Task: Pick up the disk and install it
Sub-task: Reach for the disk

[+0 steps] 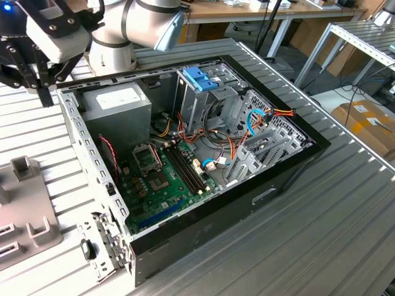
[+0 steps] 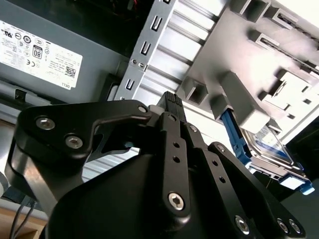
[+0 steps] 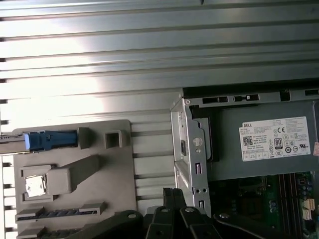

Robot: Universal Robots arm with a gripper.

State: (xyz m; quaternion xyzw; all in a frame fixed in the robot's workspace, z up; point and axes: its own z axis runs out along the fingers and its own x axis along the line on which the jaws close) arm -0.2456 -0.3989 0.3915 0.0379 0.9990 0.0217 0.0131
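While seated at the edge of the grey moulded plastic fixture plate (image 1: 18, 203), at eight o'clock in the exterior view, the silver rectangular metal disk (image 2: 269, 147) with light-blue rails lies untouched; the open black computer case (image 1: 210, 228) sits centre; beyond, at ten o'clock, the black gripper (image 1: 44, 97) hovers, fingers clenched together, empty

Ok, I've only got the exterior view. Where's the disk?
Observer: In the second wrist view, the disk lies in the grey fixture.
Operator: Is the robot holding it?
Observer: No. The gripper is apart from it, with its jaws shut on nothing.
Operator: What's on its sides?
Observer: The first wrist view shows blue rails along its edge.
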